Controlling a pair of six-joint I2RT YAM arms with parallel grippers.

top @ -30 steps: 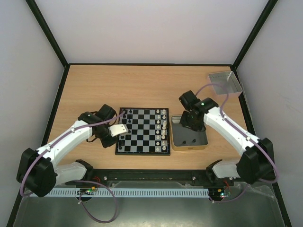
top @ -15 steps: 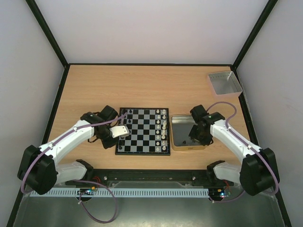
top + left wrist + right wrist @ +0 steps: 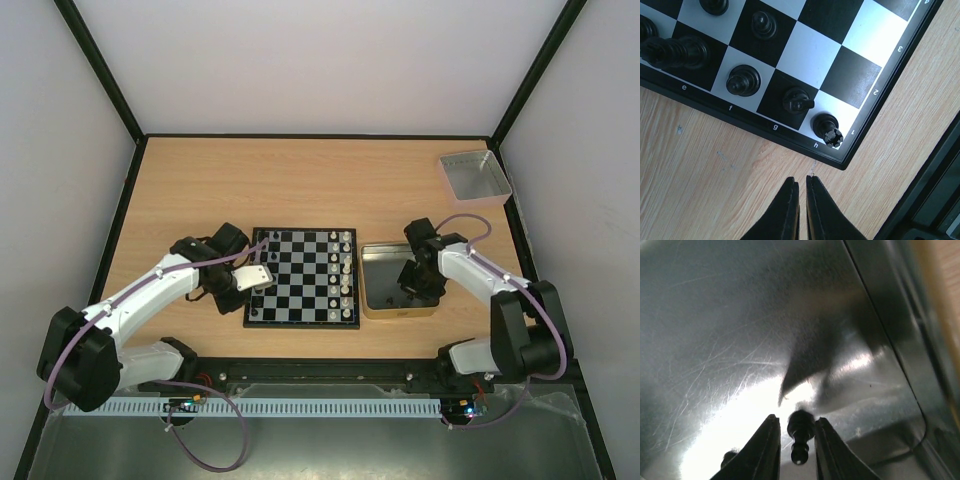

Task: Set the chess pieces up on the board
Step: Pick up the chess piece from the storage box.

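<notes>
The board (image 3: 300, 325) lies in the middle of the table. White chess pieces (image 3: 345, 272) stand along its right side, black ones (image 3: 270, 262) along its left. My left gripper (image 3: 262, 281) is shut and empty, hovering over bare wood just off the board's near-left corner. In the left wrist view my left gripper (image 3: 801, 181) points at a black rook (image 3: 827, 128), with a knight (image 3: 797, 100) beside it. My right gripper (image 3: 413, 287) is down inside the gold-rimmed tin (image 3: 400, 312). It is open (image 3: 796, 419), one finger on each side of a black pawn (image 3: 801, 432) standing on the tin floor.
A clear grey plastic tray (image 3: 476, 176) sits at the far right corner. Another small dark piece (image 3: 729, 457) lies in the tin left of my right fingers. The tin's wall (image 3: 900, 355) rises close on the right. Black frame posts edge the table.
My right gripper has moved from the tin's far end toward its near end and lowered around the black pawn. The left arm has not moved.
</notes>
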